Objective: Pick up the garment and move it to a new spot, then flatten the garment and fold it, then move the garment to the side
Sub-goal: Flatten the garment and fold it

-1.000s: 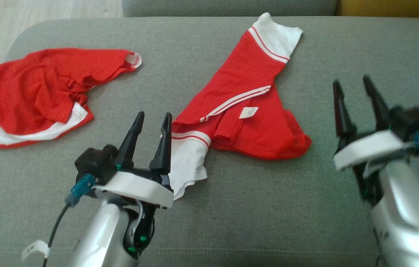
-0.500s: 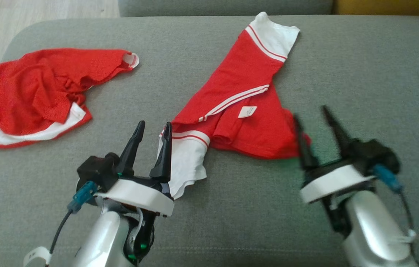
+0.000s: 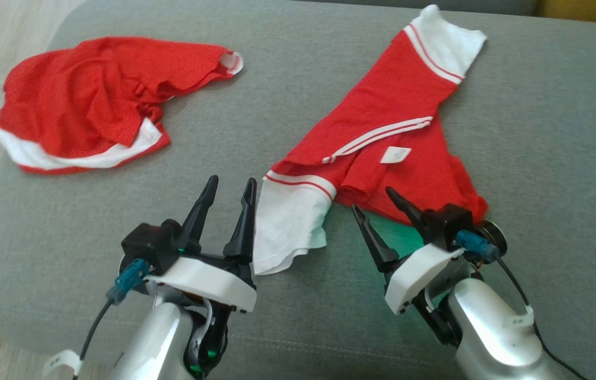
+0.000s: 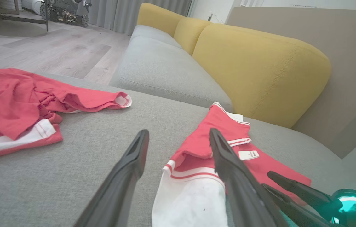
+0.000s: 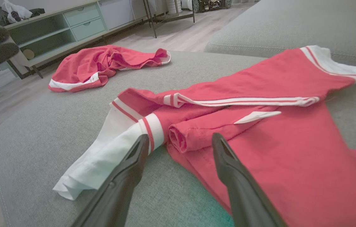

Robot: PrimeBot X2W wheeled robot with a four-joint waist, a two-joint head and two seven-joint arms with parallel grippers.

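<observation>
Lying crumpled across the middle of the grey fabric sofa cushion [image 3: 540,158], the red jersey garment with white striped cuffs [image 3: 382,132] is held by neither claw. The left claw [image 3: 232,182] hovers, fingers apart and empty, just beside the white cuff. The right claw [image 3: 372,199], likewise spread, points at the garment's near red edge. A second crumpled red garment [image 3: 82,100] lies well apart to the left.

- The red-and-white cloth garment [image 3: 382,142] at centre frame looked matt and finely knitted.
- The crumpled red cloth garment [image 3: 82,100] at upper left showed the same matt knit.
- The grey sofa cushion [image 3: 540,132] was coarse, matt woven fabric.
- The left gripper [image 3: 232,181] and right gripper [image 3: 372,199] had matt black plastic fingers and glossy silver forearms.
</observation>
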